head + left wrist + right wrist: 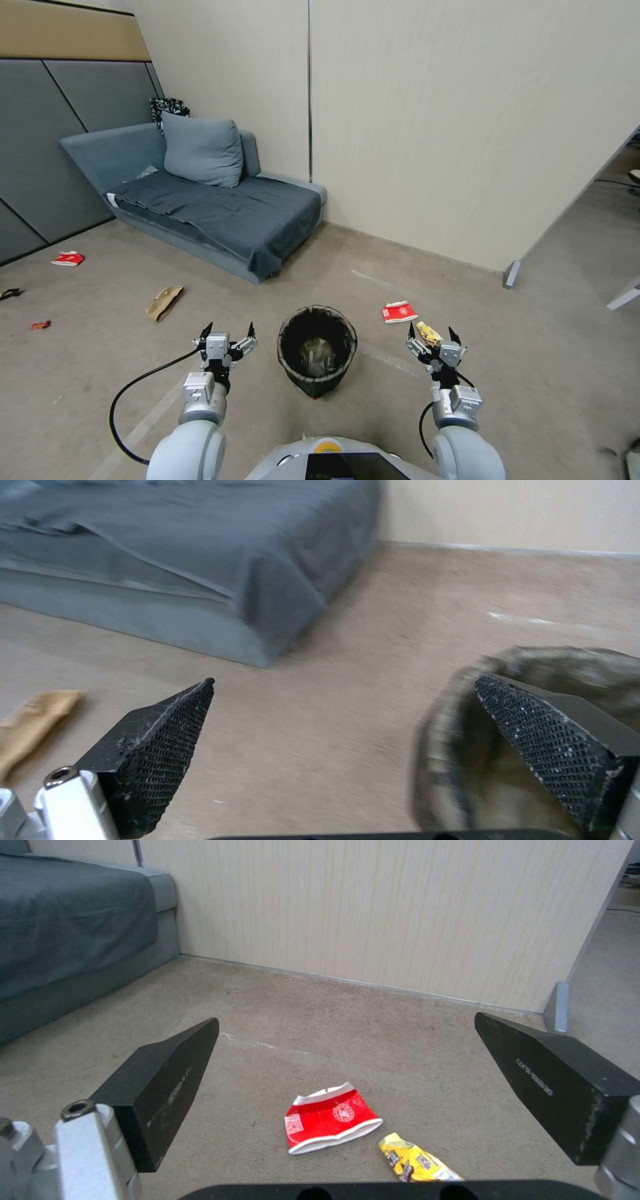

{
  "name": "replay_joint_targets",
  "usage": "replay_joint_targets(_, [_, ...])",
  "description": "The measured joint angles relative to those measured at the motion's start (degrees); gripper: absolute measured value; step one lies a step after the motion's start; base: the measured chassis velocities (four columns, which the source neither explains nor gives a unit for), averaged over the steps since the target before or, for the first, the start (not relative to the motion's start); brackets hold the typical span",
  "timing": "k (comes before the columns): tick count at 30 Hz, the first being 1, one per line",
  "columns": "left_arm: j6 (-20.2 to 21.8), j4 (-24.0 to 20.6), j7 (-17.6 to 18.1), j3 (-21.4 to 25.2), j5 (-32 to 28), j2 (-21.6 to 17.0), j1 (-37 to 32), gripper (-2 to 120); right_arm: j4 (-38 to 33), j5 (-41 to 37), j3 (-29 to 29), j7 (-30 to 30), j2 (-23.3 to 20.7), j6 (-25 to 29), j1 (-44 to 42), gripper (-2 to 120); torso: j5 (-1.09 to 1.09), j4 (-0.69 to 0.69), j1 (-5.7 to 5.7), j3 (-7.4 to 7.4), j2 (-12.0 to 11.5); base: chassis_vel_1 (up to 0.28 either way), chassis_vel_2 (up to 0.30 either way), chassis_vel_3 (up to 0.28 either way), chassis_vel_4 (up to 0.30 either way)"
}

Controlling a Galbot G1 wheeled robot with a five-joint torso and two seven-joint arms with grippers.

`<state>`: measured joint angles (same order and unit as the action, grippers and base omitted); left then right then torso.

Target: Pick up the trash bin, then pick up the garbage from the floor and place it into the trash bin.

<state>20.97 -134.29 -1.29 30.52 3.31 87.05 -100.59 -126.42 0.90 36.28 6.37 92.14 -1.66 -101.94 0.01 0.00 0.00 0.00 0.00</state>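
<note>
The trash bin [317,350] stands on the floor straight ahead, round, with a dark liner over its rim; its rim [533,660] is beside one left fingertip. My left gripper [229,331] hovers open just left of the bin. My right gripper [435,333] is open to the bin's right, above a yellow wrapper [429,333] [417,1162]. A flattened red-and-white packet [399,312] [330,1117] lies just beyond it. More garbage lies to the left: a crumpled brown paper bag [163,301] [30,725], another red-and-white packet [68,259] and a small red scrap [40,325].
A grey sofa bed [200,200] with a cushion stands against the back wall, left of centre. A pale partition wall [467,133] ends at a metal foot [512,273] on the right. Open carpet surrounds the bin.
</note>
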Motion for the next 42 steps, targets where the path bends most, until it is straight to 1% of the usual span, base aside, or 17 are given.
replay_joint_targets(1, [0.0, 0.0, 0.0, 0.0, 0.0, 0.0, 0.0, 100, 0.0, 0.0, 0.0, 0.0, 0.0, 0.0, 0.0, 100, 0.0, 0.0, 0.0, 0.0, 0.0, 0.0, 0.0, 0.0, 0.0])
replay_joint_targets(3, [2.4, 1.1, -0.7, -2.7, 0.4, -0.4, 2.1, 100, 0.0, 0.0, 0.0, 0.5, 0.0, -0.3, -0.1, 100, 0.0, 0.0, 0.0, -0.01, 0.0, 0.0, 0.0, 0.0, 0.0])
replay_joint_targets(4, [2.4, 1.1, -0.7, -2.7, 0.4, -0.4, 2.1, 100, 0.0, 0.0, 0.0, 0.5, 0.0, -0.3, -0.1, 100, 0.0, 0.0, 0.0, -0.01, 0.0, 0.0, 0.0, 0.0, 0.0])
replay_joint_targets(7, [4.7, 4.5, 0.0, -8.3, 4.0, -1.3, 6.7, 100, 0.0, 0.0, -0.1, 1.0, 0.0, -0.5, -0.2, 100, 0.0, 0.0, 0.0, 0.0, 0.0, 0.0, 0.0, 0.0, 0.0])
replay_joint_targets(8, [4.7, 4.5, 0.0, -8.3, 4.0, -1.3, 6.7, 100, 0.0, 0.0, -0.1, 1.0, 0.0, -0.5, -0.2, 100, 0.0, 0.0, 0.0, 0.0, 0.0, 0.0, 0.0, 0.0, 0.0])
replay_joint_targets(10, [6.2, 6.7, 1.0, -11.2, 4.4, -1.7, 9.5, 100, -0.1, 0.0, 0.2, 1.1, 0.0, -0.8, -0.2, 100, 0.0, 0.0, 0.0, 0.0, 0.0, 0.0, 0.0, 0.0, 0.0])
replay_joint_targets(16, [8.3, 10.2, 1.9, -14.4, 4.0, -1.9, 12.8, 100, -0.2, 0.0, 0.7, 1.3, 0.0, -1.5, 0.0, 100, -0.01, 0.0, 0.0, 0.0, 0.0, 0.0, 0.0, 0.0, 0.0])
replay_joint_targets(17, [8.3, 10.2, 1.9, -14.4, 4.0, -1.9, 12.8, 100, -0.2, 0.0, 0.7, 1.3, 0.0, -1.5, 0.0, 100, -0.01, 0.0, 0.0, 0.0, 0.0, 0.0, 0.0, 0.0, 0.0])
replay_joint_targets(21, [9.9, 12.5, 2.8, -17.4, 2.8, -1.6, 14.3, 100, 0.5, 0.0, 0.7, 1.6, 0.0, -1.9, 0.3, 100, 0.0, 0.0, 0.0, 0.0, 0.0, 0.0, 0.0, 0.0, 0.0])
replay_joint_targets(26, [11.2, 14.3, 3.8, -18.4, 2.8, -1.3, 15.5, 100, 0.7, 0.0, 0.6, 1.8, 0.0, -2.1, 0.4, 100, -0.01, 0.0, 0.0, 0.0, 0.0, 0.0, 0.0, 0.0, 0.0])
replay_joint_targets(29, [13.3, 15.6, 5.3, -19.2, 2.4, -1.0, 16.5, 100, 0.8, 0.0, 0.6, 1.9, 0.0, -2.1, 0.4, 100, 0.0, 0.0, 0.0, 0.0, 0.0, 0.0, 0.0, 0.0, 0.0])
replay_joint_targets(31, [13.6, 15.9, 5.6, -19.3, 2.3, -0.9, 16.6, 100, 0.9, 0.0, 0.6, 1.9, 0.0, -2.1, 0.4, 100, 0.0, 0.0, 0.0, 0.0, 0.0, 0.0, 0.0, 0.0, 0.0])
replay_joint_targets(33, [14.5, 16.6, 6.7, -19.6, 2.1, -0.6, 17.1, 100, 1.0, 0.1, 0.7, 1.9, 0.0, -2.1, 0.4, 100, 0.0, 0.0, 0.0, 0.0, 0.0, 0.0, 0.0, 0.0, 0.0])
replay_joint_targets(34, [14.5, 16.6, 6.7, -19.6, 2.1, -0.6, 17.1, 100, 1.0, 0.1, 0.7, 1.9, 0.0, -2.1, 0.4, 100, 0.0, 0.0, 0.0, 0.0, 0.0, 0.0, 0.0, 0.0, 0.0])
replay_joint_targets(38, [15.2, 18.3, 9.3, -19.5, 1.7, -0.1, 18.3, 100, 1.2, 0.1, 0.7, 1.9, 0.0, -2.1, 0.4, 100, -0.01, 0.0, 0.0, 0.01, 0.0, 0.0, 0.0, 0.0, 0.0])
replay_joint_targets(42, [15.5, 18.5, 10.4, -18.8, 1.5, 0.1, 19.0, 100, 1.3, 0.1, 0.7, 1.9, 0.0, -2.0, 0.4, 100, -0.01, 0.0, 0.0, 0.0, 0.0, 0.0, 0.0, 0.0, 0.0])
